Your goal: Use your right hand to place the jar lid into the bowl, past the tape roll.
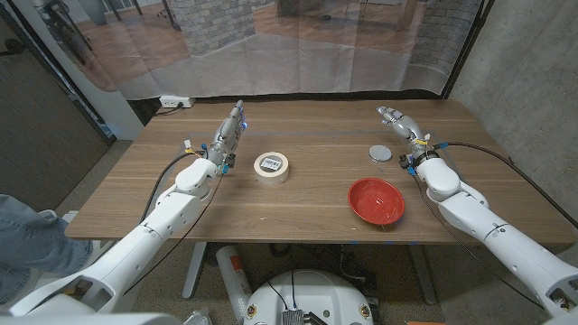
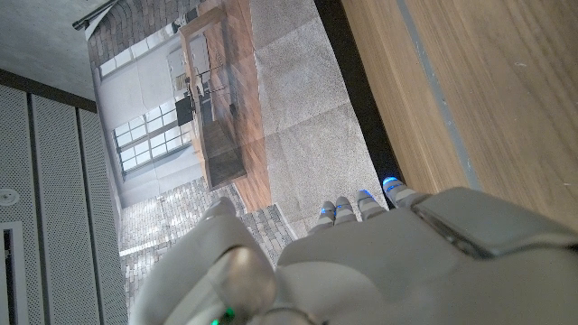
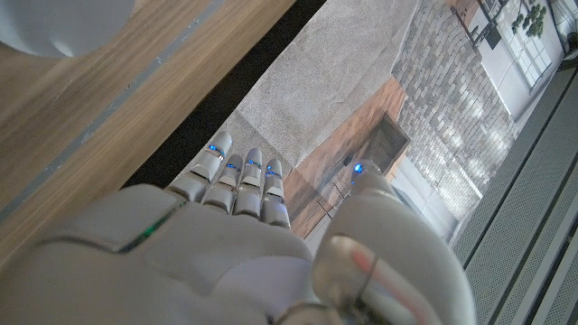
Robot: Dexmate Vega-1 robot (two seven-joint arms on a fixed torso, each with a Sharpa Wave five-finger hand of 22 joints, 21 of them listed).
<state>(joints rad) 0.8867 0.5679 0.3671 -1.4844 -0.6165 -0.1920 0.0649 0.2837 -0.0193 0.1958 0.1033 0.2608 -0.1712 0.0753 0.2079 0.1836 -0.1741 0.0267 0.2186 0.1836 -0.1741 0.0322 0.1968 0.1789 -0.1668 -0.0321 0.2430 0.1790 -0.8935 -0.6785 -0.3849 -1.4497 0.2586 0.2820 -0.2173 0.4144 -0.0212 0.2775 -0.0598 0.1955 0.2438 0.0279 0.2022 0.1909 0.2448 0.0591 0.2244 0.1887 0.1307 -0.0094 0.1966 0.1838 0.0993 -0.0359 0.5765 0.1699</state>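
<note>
Rectangular brown wooden table [image 1: 298, 208] with visible grain. Behind it a creased backdrop sheet, brick wall [image 1: 212, 20] and wood floor printed on it. Grey concrete wall [image 1: 528, 72] at right. White power strip [image 1: 175, 102] at the table's back left corner.

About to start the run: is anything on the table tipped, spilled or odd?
Nothing stands out. The round grey jar lid lies flat, the red bowl sits upright, the white tape roll lies on its side face, nothing spilled.
</note>
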